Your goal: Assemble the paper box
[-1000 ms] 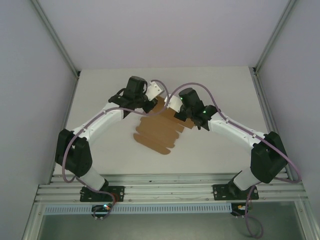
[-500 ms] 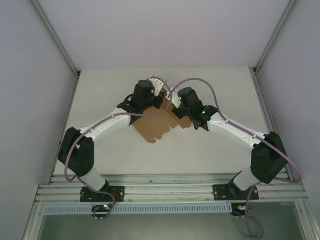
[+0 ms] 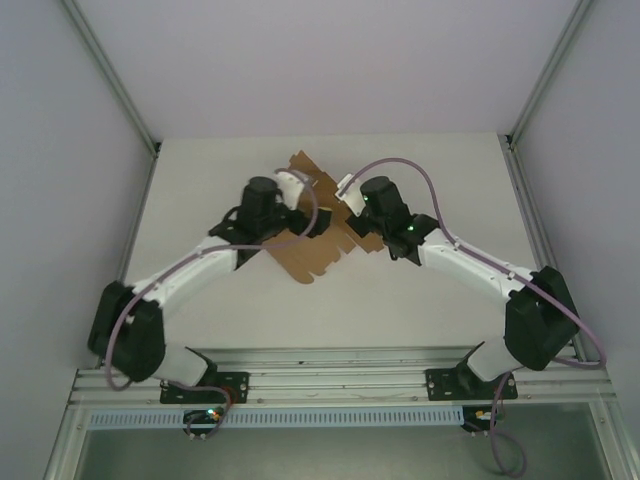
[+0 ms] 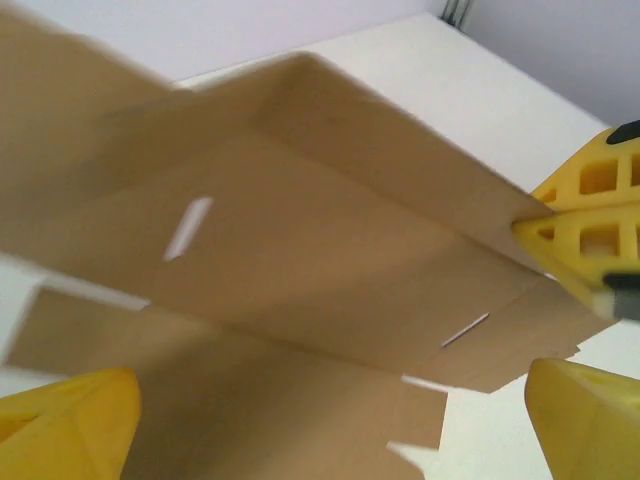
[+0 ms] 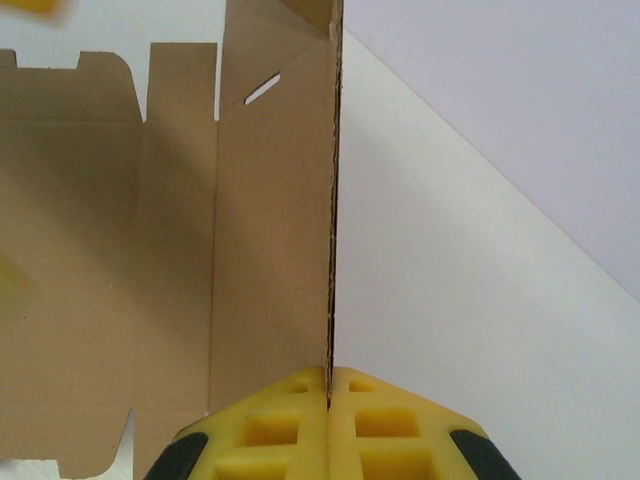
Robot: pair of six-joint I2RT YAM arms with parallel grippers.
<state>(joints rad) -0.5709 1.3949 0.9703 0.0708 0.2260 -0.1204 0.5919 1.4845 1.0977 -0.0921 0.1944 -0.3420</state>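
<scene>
The paper box [image 3: 318, 258] sits toward the far edge of the surface [image 3: 440, 170], mid-width. The right end effector [image 5: 330, 385] pinches a raised panel's edge; the left end effector [image 4: 325, 410] gapes wide, empty. I'd say pin the base beside the crease before folding further.

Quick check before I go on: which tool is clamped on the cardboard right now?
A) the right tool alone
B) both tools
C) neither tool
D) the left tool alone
A: in its own wrist view the right tool is closed tight on the edge of a raised panel of the paper box, while the left tool stands wide open and pinches nothing.
</scene>
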